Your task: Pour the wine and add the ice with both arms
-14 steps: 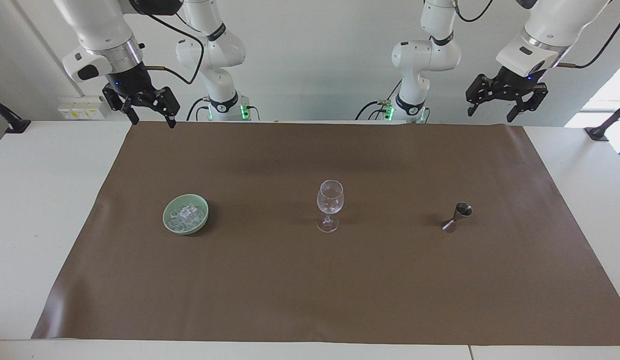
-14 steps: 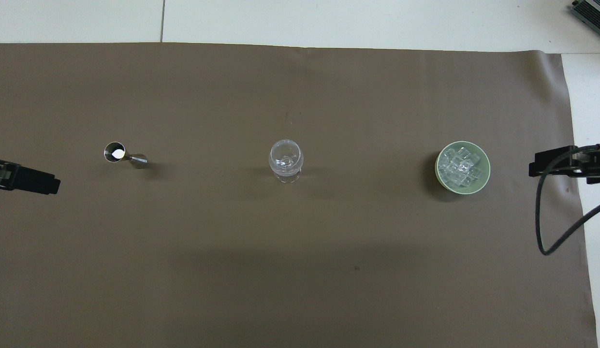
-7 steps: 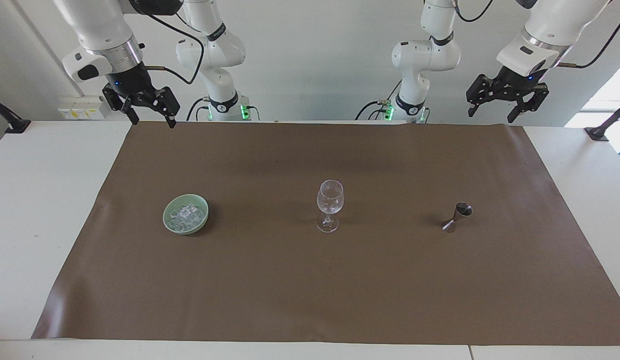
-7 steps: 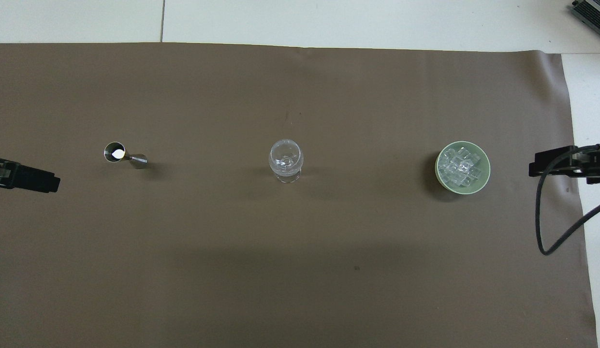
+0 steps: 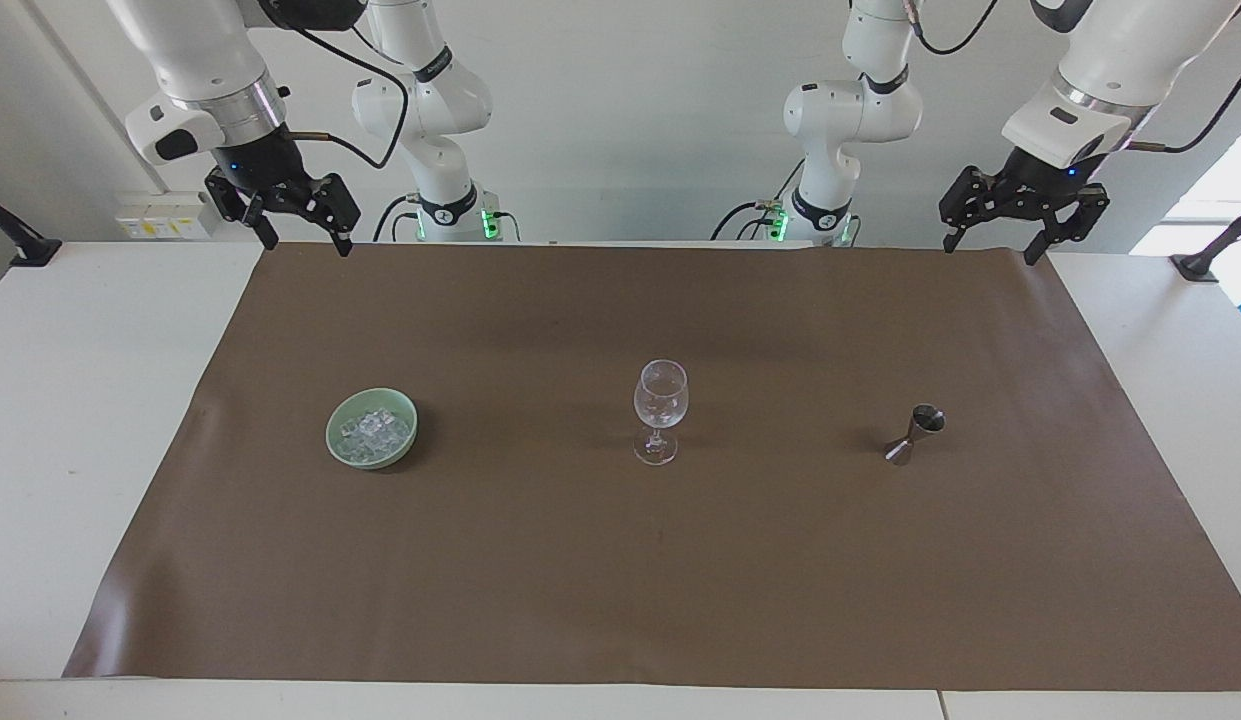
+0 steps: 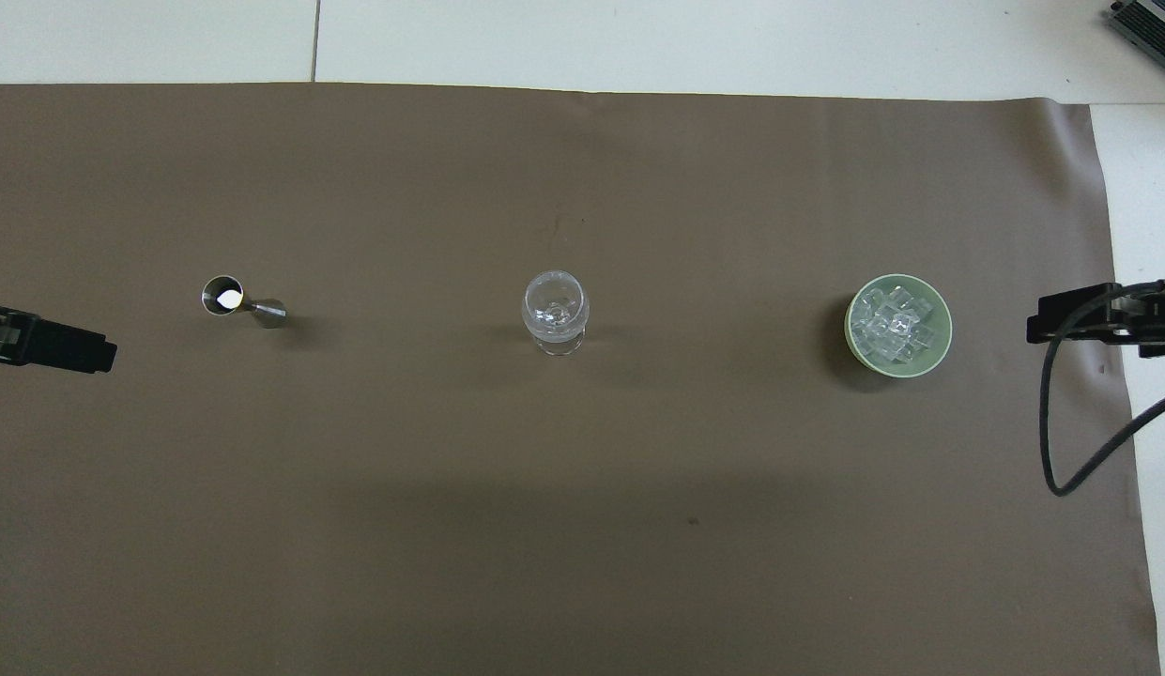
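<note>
Glassy ice point(image 5: 375, 430) in bowl point(image 5: 340, 445) | right gripper point(image 5: 296, 243) raised, fingers apart

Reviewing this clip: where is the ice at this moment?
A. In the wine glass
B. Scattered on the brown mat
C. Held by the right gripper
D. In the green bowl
D. The ice lies heaped in the green bowl toward the right arm's end of the table, while the wine glass at the middle holds no cubes, and the right gripper hangs open and empty over the mat's bowl-side end.

Brown mat point(image 5: 620, 580) over a white table point(image 5: 80, 400).
</note>
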